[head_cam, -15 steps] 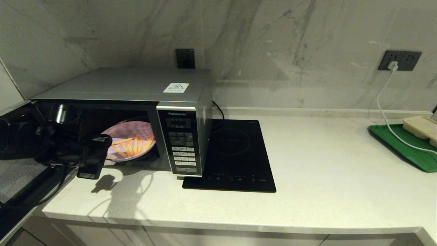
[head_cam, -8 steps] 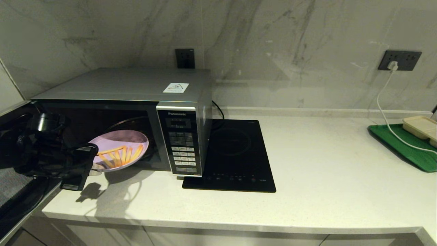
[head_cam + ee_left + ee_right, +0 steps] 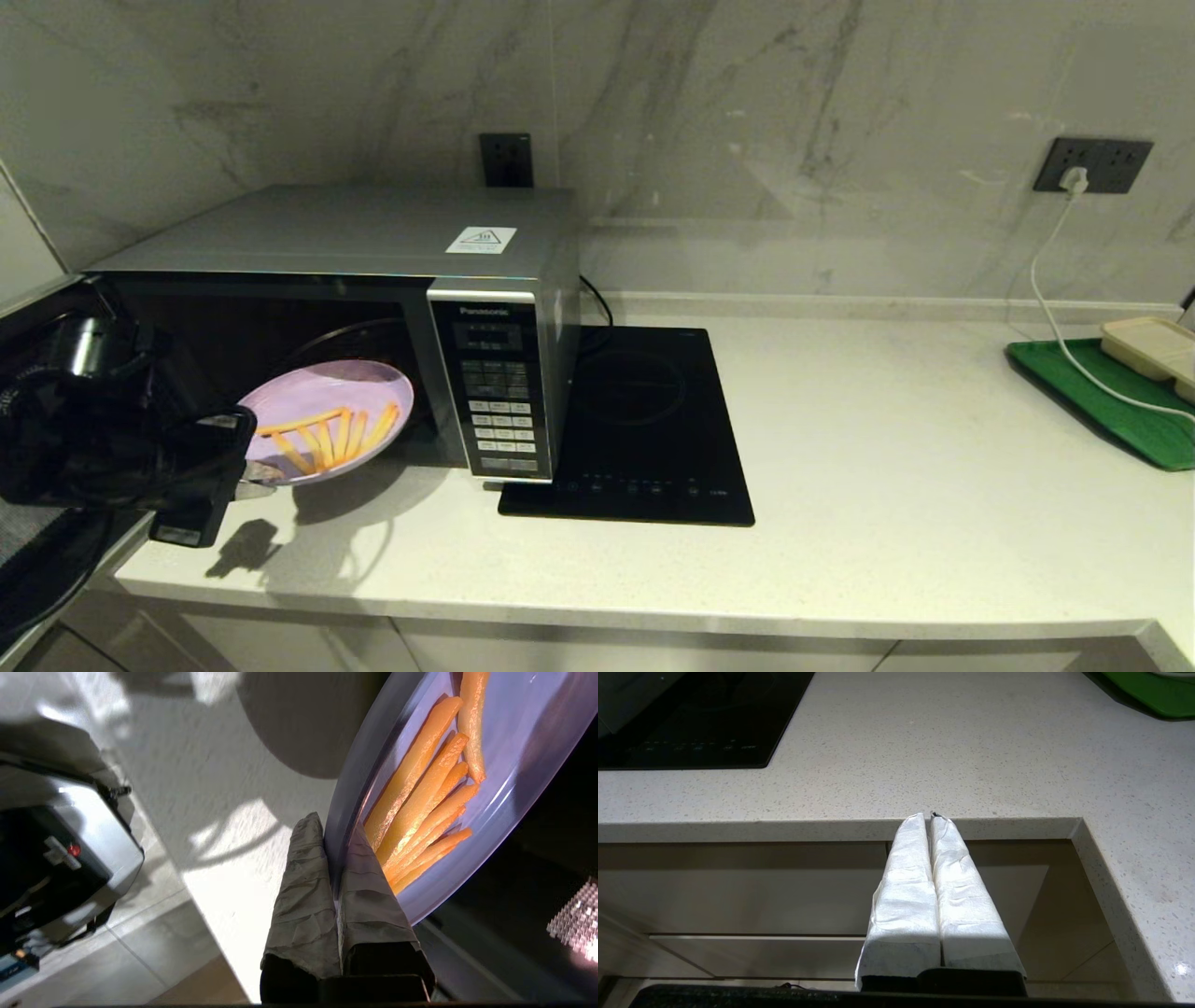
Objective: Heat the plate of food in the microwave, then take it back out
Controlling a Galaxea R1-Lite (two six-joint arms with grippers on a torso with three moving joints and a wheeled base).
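One plate of food [image 3: 327,420], about six fries running near-to-far, tilts at the one microwave [image 3: 373,308] mouth. Left gripper [image 3: 250,478] clamps its near-left rim; right gripper [image 3: 931,816] closed, empty.

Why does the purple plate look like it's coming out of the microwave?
Half out: the left claw pinches the plate by its rim; its near part overhangs the counter.

a grey-veined marble wall [image 3: 747,140] with dark sockets [image 3: 1092,165] rises behind a pale speckled counter [image 3: 887,485].
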